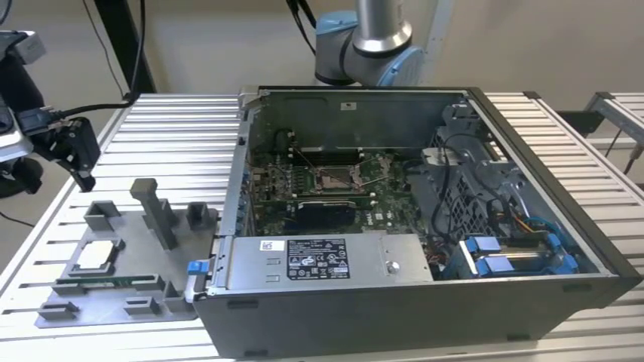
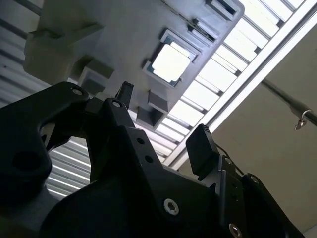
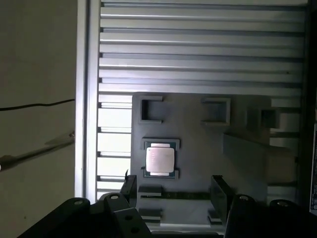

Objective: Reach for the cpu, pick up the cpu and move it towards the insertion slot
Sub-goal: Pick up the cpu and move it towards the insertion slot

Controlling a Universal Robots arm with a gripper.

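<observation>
Okay, my gripper (image 1: 84,179) hangs in the air over the slatted metal table (image 1: 171,143), at the exterior view's left, above the grey fixture plate (image 1: 136,264) and clear of it. My fingers are spread wide with nothing between them. In the first wrist view the two dark fingertips (image 3: 130,186) stand apart and the fixture (image 3: 198,163) shows plainly in the gap of the gripper (image 3: 174,191). In the second wrist view the gripper (image 2: 163,121) is parted the same way, with one black pad (image 2: 200,148) set well off from the other.

And there is the cpu (image 1: 93,256): a pale, silvery square lying flat in its own recess of the fixture, on the side nearer the exterior view's left. I am not touching it. The first wrist view has the cpu (image 3: 160,159) just beyond my fingertips, closer to one finger than the other. The second wrist view catches the cpu (image 2: 171,63) bright against the grey fixture (image 2: 124,29).

A thin green memory stick (image 1: 101,283) rests along the fixture just beside the cpu.

Over toward the exterior view's right, the open computer case (image 1: 423,302) sits on the table. Inside it, on the motherboard (image 1: 302,196), the insertion slot (image 1: 335,177) shows its shiny frame and dark centre, well apart from the cpu and from my gripper.
</observation>
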